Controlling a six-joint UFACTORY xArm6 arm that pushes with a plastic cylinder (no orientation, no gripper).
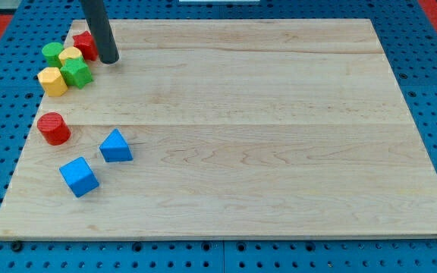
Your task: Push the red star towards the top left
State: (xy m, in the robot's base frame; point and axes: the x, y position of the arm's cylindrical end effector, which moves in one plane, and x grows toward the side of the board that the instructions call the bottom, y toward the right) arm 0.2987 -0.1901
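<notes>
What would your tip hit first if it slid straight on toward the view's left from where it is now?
The red star. My tip sits just to its right, touching or nearly so. Past it lie the yellow block and green cylinder, then the board's top-left corner.

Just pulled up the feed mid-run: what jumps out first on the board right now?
A tight huddle of blocks in the view's top left corner: the red star, a green cylinder, a yellow block, a green star and a yellow hexagon. My tip sits at the red star's right side. Lower left, a red cylinder, blue triangle and blue cube lie apart.
</notes>
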